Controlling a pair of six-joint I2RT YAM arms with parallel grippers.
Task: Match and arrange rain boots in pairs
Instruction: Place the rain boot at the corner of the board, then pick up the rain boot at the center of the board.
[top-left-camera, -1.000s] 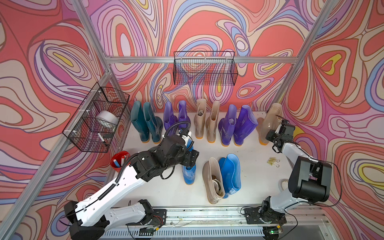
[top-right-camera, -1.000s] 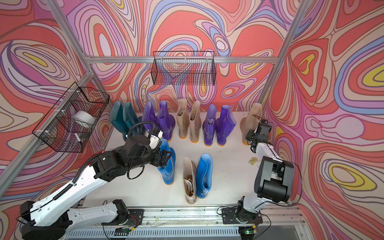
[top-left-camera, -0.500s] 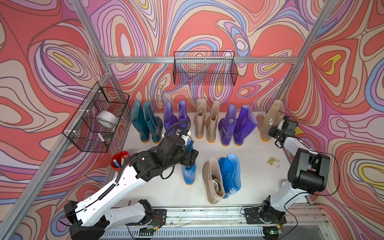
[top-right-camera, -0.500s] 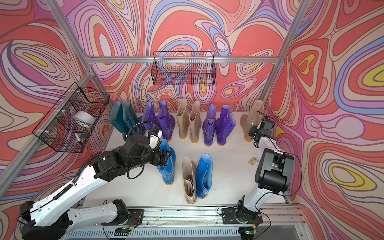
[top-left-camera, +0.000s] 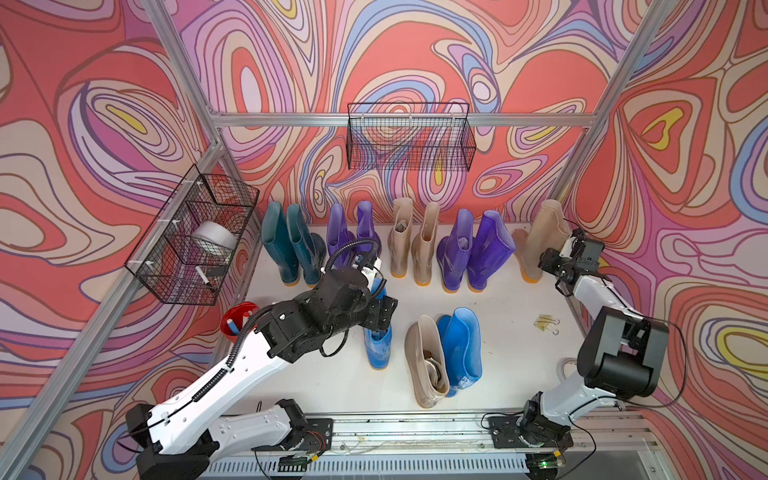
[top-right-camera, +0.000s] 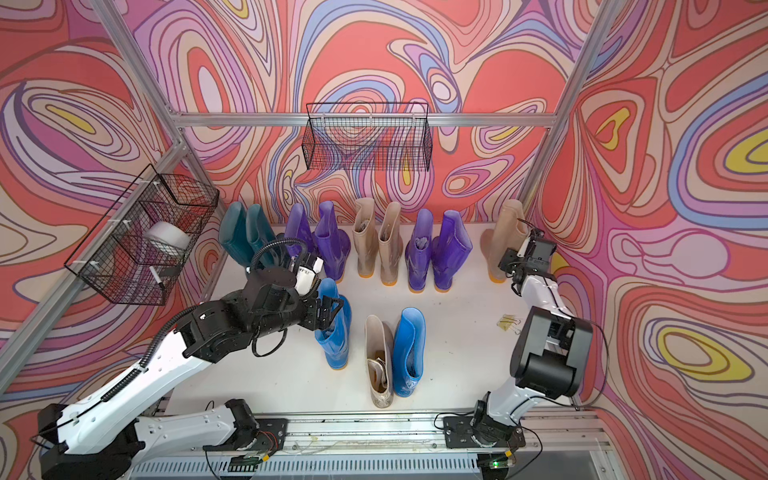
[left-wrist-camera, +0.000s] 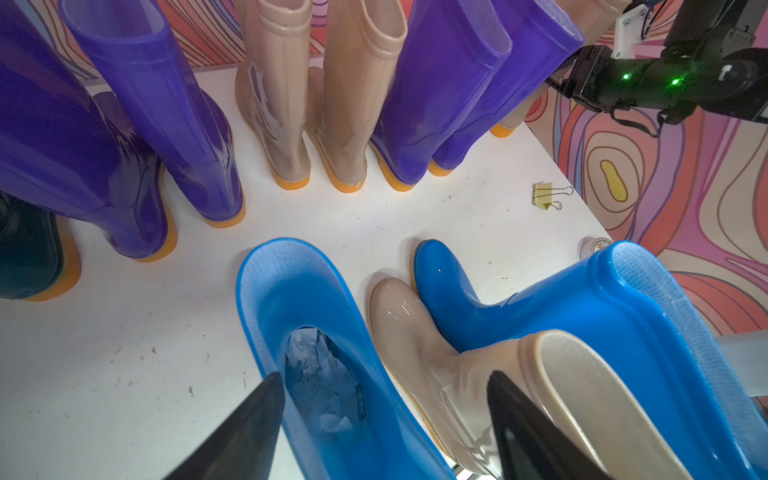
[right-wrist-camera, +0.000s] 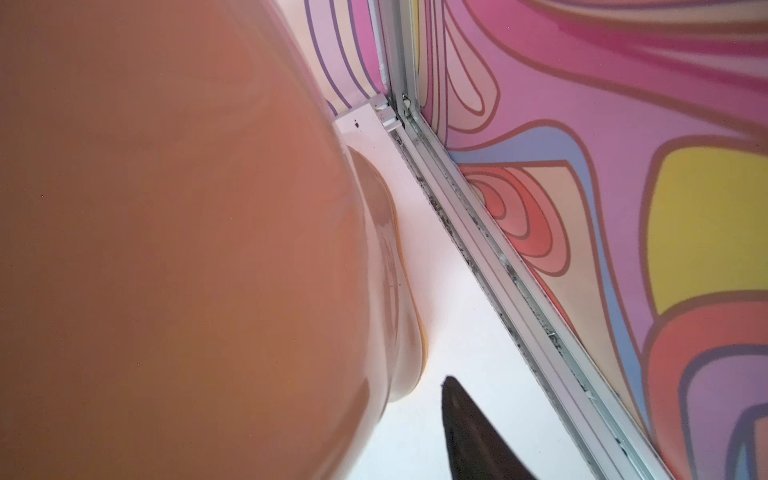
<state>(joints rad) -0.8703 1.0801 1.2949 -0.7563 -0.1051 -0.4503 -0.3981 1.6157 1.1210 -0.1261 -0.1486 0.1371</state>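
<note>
Directly beneath the left gripper (left-wrist-camera: 384, 376) stands a bright blue boot (top-left-camera: 378, 345), upright on its orange sole, forward of the wire basket (top-left-camera: 409, 139) on the back wall and slightly to its left. The gripper's jaws are spread wide over the boot's mouth. In the left wrist view one black finger (left-wrist-camera: 249, 419) sits at the outer edge of the rim and its partner hangs over a beige boot (top-left-camera: 428, 361) next door, so nothing is pinched. Crumpled paper (left-wrist-camera: 320, 374) shows inside the blue shaft.

That beige boot and the second blue boot (top-left-camera: 463, 345) stand side by side, touching, toes toward the basket.

Below the basket a row lines the back wall: a teal pair (top-left-camera: 291, 245), a purple pair (top-left-camera: 353, 232), a beige pair (top-left-camera: 413, 241), a second purple pair (top-left-camera: 476, 253). Far to the basket's right stands a single beige boot (top-left-camera: 544, 232).

The right gripper (top-left-camera: 550, 262) is at that boot's shaft. The right wrist view shows only one finger (right-wrist-camera: 478, 436), with white table (top-left-camera: 511, 353) between it and the boot's foot. The boot hides the other, but the jaws are parted.

Yellow binder clips (top-left-camera: 546, 324) lie on the table, forward of the basket and to its right.
</note>
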